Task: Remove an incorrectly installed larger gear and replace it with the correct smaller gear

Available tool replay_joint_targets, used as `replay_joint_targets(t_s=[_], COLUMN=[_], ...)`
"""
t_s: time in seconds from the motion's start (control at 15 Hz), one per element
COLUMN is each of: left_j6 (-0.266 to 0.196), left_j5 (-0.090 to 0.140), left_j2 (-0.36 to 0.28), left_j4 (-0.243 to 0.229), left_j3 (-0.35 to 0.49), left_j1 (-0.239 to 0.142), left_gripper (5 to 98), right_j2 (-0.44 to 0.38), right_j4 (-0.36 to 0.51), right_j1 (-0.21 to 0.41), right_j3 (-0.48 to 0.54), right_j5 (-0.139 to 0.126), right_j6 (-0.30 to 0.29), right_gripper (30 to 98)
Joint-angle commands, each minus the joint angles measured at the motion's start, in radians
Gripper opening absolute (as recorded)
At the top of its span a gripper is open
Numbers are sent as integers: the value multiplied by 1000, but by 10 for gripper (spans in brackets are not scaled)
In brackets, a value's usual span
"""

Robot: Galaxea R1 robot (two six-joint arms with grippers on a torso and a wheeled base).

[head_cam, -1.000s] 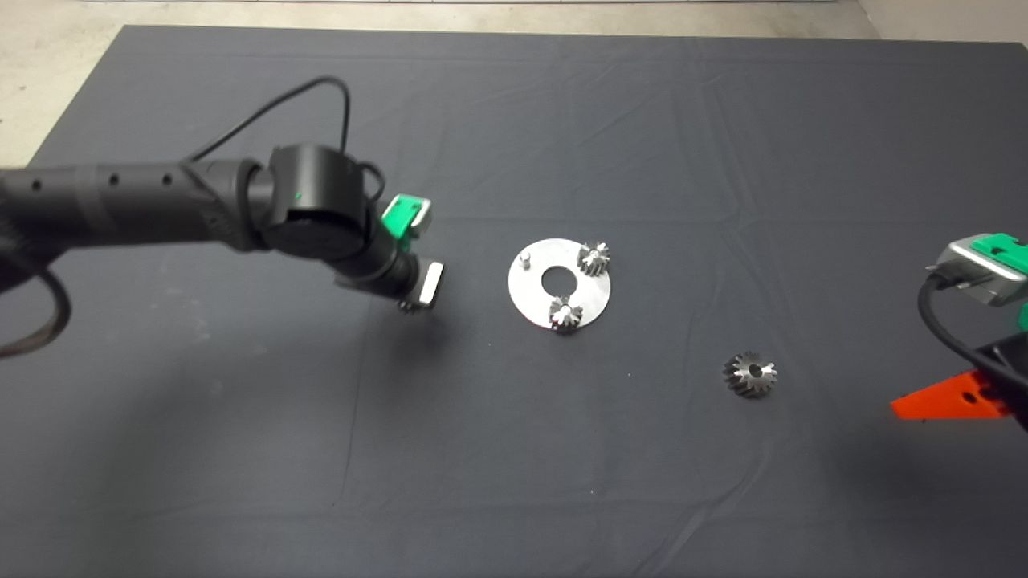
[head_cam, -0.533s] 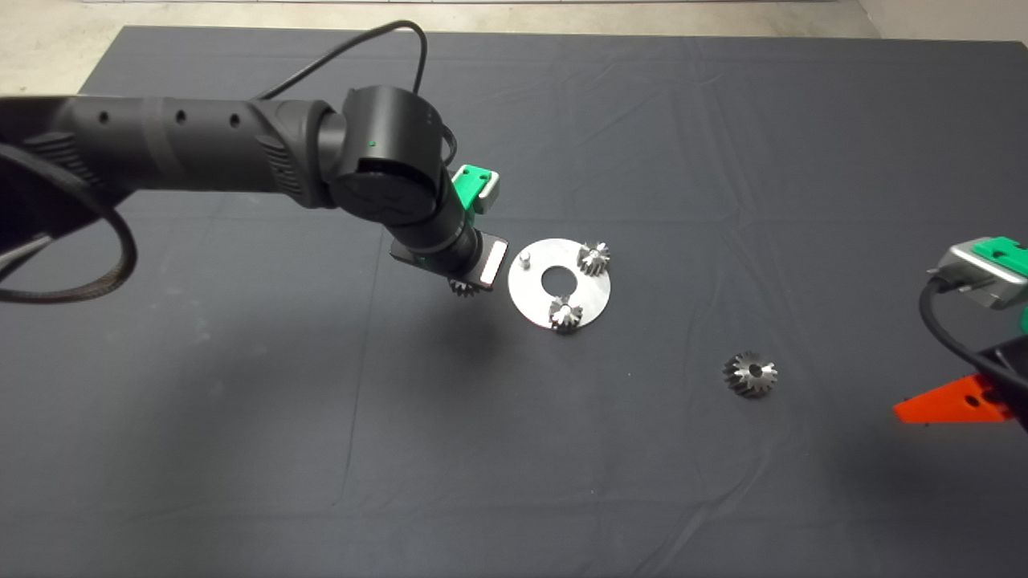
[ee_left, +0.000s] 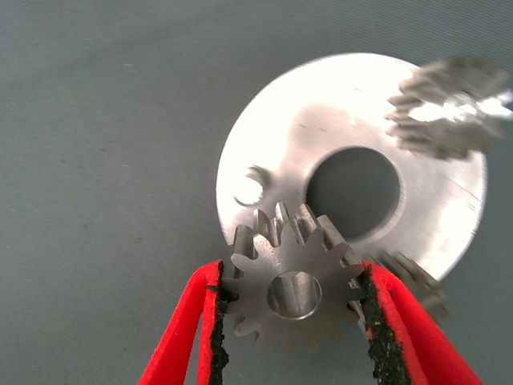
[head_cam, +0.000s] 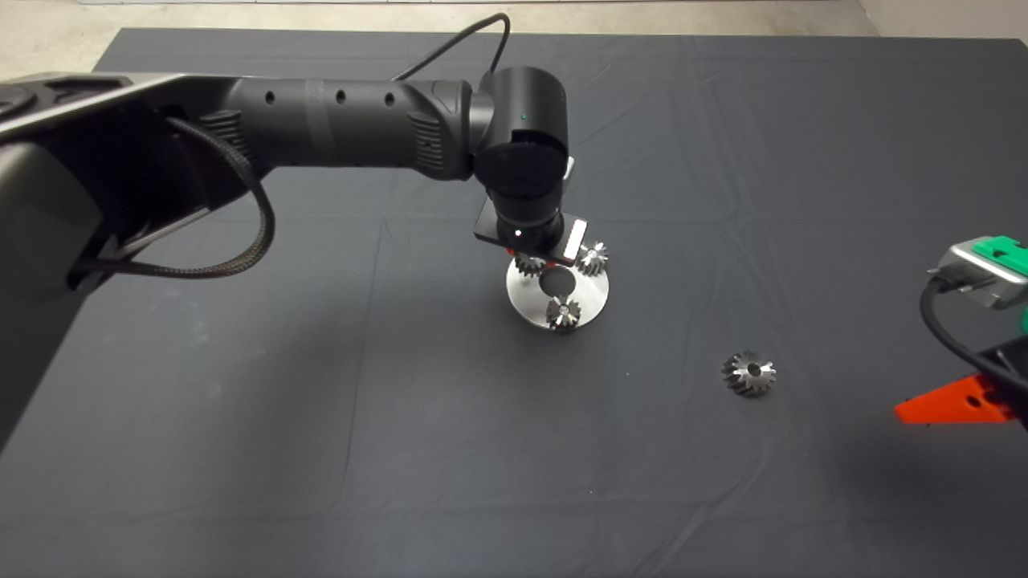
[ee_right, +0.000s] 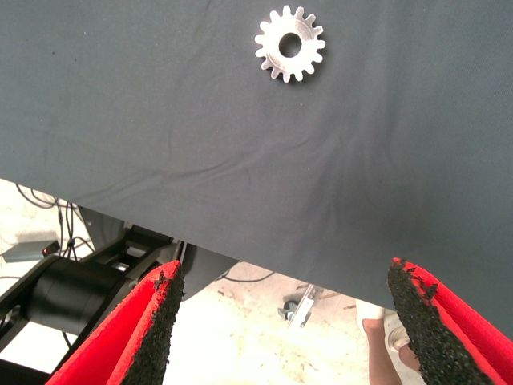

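Your left gripper [ee_left: 292, 301] is clamped on the smaller gear [ee_left: 292, 285], both pads [ee_left: 373, 321] bearing on opposite teeth with the bore facing the wrist camera. Over the last second the arm has carried that gear in from close beside the disc; it now hangs over the steel disc [head_cam: 593, 299], where a second ago it was just short of the rim.

Finding: the bare pin [ee_left: 255, 183] stands just ahead of the held gear and slightly to one side — the bore is not yet over it. Two other small gears [head_cam: 564, 312] sit on the disc beyond and beside your fingers; the nearer one lies close to one pad.

The larger gear [head_cam: 748, 373] lies loose on the mat, well apart from the left gripper and between the disc and the right gripper [ee_right: 284, 321]. It has not moved in that second, so removal looks complete and only the fitting remains.

Your right gripper is parked at the mat's edge, fingers spread wide and empty, with the larger gear on the mat ahead of it and the floor showing past the mat edge.

Judgement: you are in the alignment step. The next move calls for a short shift to centre the bore on the pin, then a straight descent. Risk — a tooth may ride onto the neighbouring gears rather than mesh.
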Motion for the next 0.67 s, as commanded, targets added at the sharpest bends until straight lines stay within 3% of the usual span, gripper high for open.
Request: replay_joint_targets(t_s=[0.0,0.6], left_j6=[0,-1], left_j5=[14,26], left_j2=[6,7], left_j4=[-4,-3], left_j3=[-65,-115], left_j1=[-29,-29], left_gripper=[347,347], right_j2=[3,40], right_j4=[34,33], right_j1=[20,25], right_j3=[4,2], right_j5=[2,0], right_j6=[-2,-9], right_gripper=[674,674])
